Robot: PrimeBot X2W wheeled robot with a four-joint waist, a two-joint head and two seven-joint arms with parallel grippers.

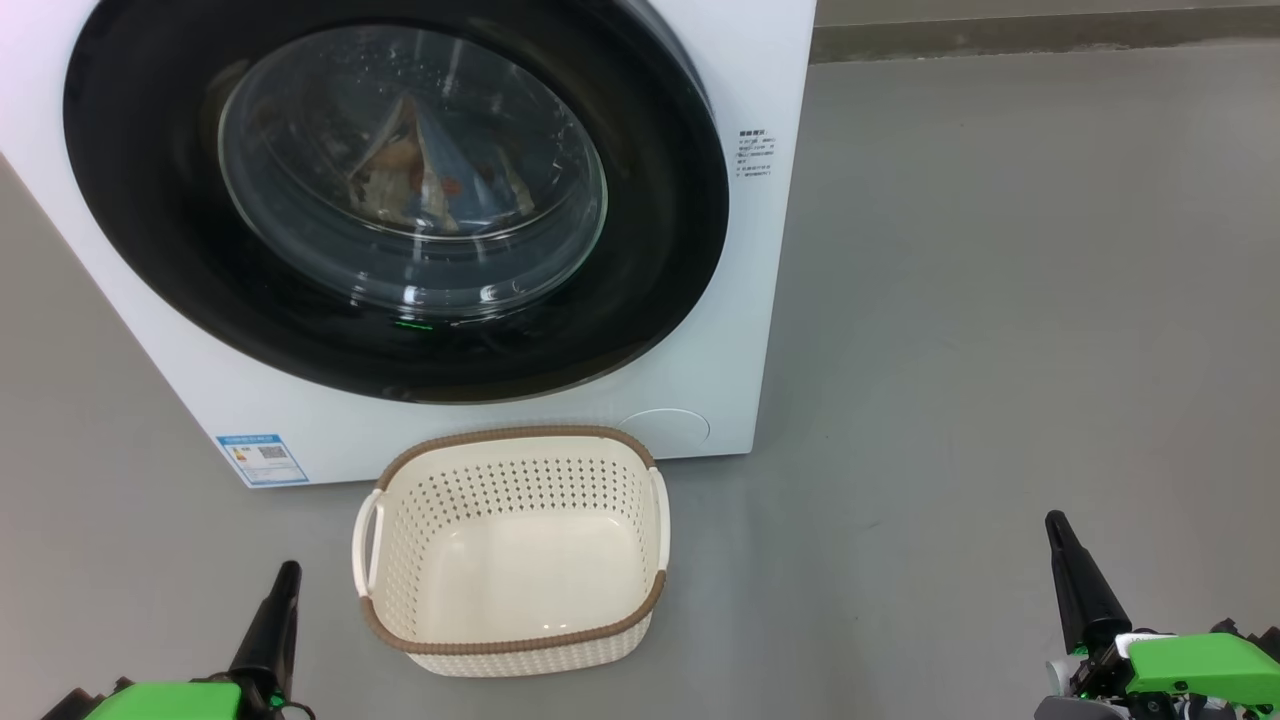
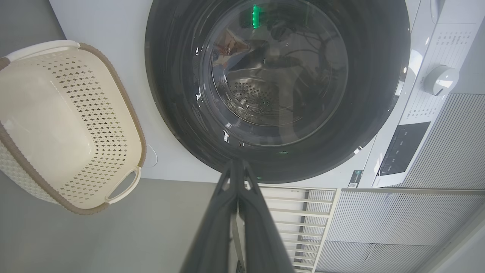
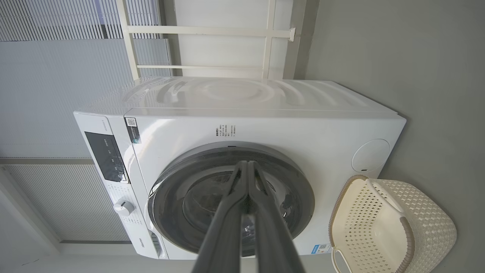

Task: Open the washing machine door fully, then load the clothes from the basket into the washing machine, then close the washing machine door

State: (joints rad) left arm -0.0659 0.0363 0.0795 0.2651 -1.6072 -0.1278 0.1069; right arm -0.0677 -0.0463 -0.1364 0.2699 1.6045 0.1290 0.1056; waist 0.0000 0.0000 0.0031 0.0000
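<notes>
1. Washing machine door (image 1: 400,290) is closed flat against the white front of the washing machine (image 1: 760,300) in the head view. Through its round glass one can see the clothes (image 1: 425,180), light blue with orange-brown print, lying inside the machine. The basket (image 1: 520,480) stands on the grey floor (image 1: 1000,300) just before the machine, below the door, and its bare cream bottom is visible. A blue label sticker (image 1: 262,458) sits at the lower left corner of the front. The left gripper (image 1: 289,575) is at the lower left and the right gripper (image 1: 1057,525) at the lower right. Both are apart from the basket, each with its two dark fingers pressed together and holding nothing.

2. In the left wrist view the left gripper's fingers meet at the tips, closed and empty, and point toward the black rim of the washing machine door. Behind the glass the perforated steel drum (image 2: 250,98) shows, with a piece of the clothes beside it. The basket is at the left of this view, close to the machine. A white knob (image 2: 439,79) is on the control panel.

3. In the right wrist view the right gripper's fingers are also closed tip to tip, with nothing between them, and point at the door. The whole machine appears turned on its side, with the door shut. The basket stands near a round white cover (image 3: 370,155) on the front.
</notes>
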